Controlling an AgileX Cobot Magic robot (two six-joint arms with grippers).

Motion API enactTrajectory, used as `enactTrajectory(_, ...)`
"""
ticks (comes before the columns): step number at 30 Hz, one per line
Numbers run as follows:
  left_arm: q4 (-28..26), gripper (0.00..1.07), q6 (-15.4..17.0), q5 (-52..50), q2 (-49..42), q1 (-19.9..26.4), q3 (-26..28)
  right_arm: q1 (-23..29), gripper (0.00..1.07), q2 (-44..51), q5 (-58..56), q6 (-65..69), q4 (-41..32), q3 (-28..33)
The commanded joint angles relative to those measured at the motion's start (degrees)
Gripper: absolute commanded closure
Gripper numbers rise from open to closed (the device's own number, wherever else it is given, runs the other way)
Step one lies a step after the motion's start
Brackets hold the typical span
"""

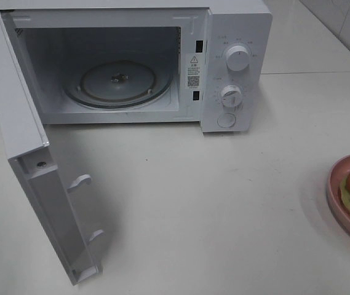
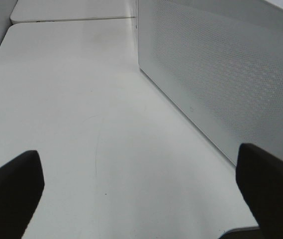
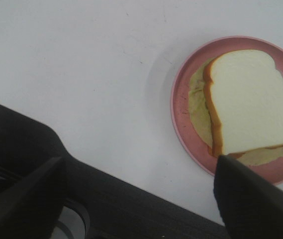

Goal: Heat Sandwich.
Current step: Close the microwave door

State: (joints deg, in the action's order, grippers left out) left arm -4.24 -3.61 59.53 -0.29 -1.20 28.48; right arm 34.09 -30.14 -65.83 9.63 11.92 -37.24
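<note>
1. Right gripper [image 3: 141, 199]: hovering above the table with jaws spread wide, holding nothing — one dark finger [image 3: 253, 199] overlapping the near rim of the pink plate [image 3: 181, 124] in the wrist view, contact impossible to tell.
2. Left gripper [image 2: 141, 194]: fully spread, empty, low over bare tabletop beside the perforated face of the microwave door [image 2: 221, 79].
3. Sandwich [image 3: 248, 102]: lying flat on the plate, at the right edge of the tabletop toward the front, well apart from the oven; top slice shifted a little off the paler layer beneath.
4. Likely handling: light, soft, easily crushed; loose layers apt to slide apart or shed filling under a pinch. Better taken by the plate rim — stiff, though probably smooth and somewhat slippery — and kept level.
5. Microwave [image 1: 236, 67]: at the back edge of the tabletop, door swung open toward the front left, glass turntable [image 1: 118, 83] bare.
6. Judged stage: early, plate not yet lifted.
</note>
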Motion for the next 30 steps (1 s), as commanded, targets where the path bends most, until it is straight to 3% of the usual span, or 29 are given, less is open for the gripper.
enactTrajectory(1,-0.17,0.03,-0.17,0.0,-1.15,0.11,-0.17,-2.69,0.3,2.29,-1.03,-0.92,-0.57,0.0)
enactTrajectory(4,-0.17,0.03,-0.17,0.0,-1.15,0.11,-0.17,-8.59,0.3,5.96,-0.86,-3.27,-2.52,0.0)
enactTrajectory(17,-0.17,0.03,-0.17,0.0,-1.15,0.11,-0.17,-22.4,0.31,18.11,-0.86,-3.38,-5.33,0.0)
enactTrajectory(26,-0.17,0.03,-0.17,0.0,-1.15,0.11,-0.17,-27.96,0.31,24.75,-2.06,-3.44,-5.33,1.72)
enactTrajectory(30,-0.17,0.03,-0.17,0.0,-1.15,0.11,-0.17,-29.68,0.31,28.36,-2.46,-3.44,-5.44,5.9)
